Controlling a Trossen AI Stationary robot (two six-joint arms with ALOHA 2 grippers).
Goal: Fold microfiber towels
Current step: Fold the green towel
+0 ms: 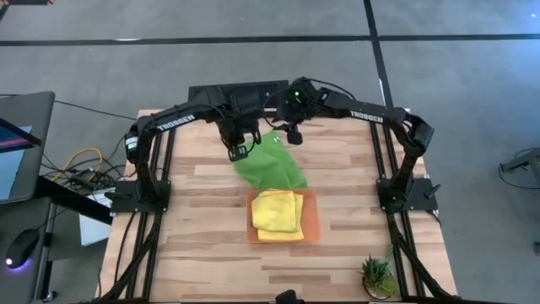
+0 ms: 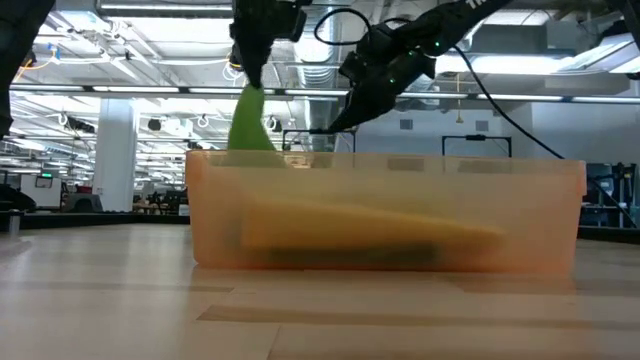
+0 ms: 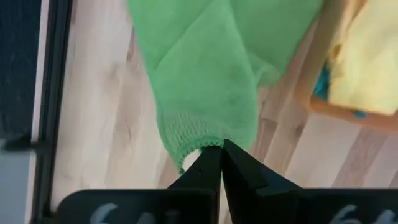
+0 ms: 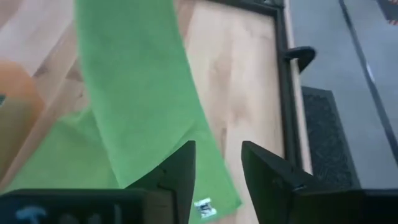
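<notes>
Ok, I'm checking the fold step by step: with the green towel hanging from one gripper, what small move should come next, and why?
Probably the right gripper should ease onto the lime green towel edge and close. The left gripper is shut on one corner, lifting it so the cloth hangs above the table; the right gripper's fingers stand apart, with the towel's tagged edge between them. A second grip would let both arms spread it.

The left gripper [image 3: 221,149] has its two dark fingers pressed together, pinching a corner of the lime green towel [image 3: 211,68]. From that pinched corner the cloth spreads away in broad soft folds, with a knitted hem edge showing just beside the fingertips. Under it lies the pale wooden table [image 3: 106,124], with a dark metal frame rail [image 3: 53,93] along one side. Near the towel sits the orange tray [image 3: 323,102], holding a yellow towel [image 3: 367,56]; a sliver of teal cloth [image 3: 321,84] peeks out beneath the yellow one.
</notes>
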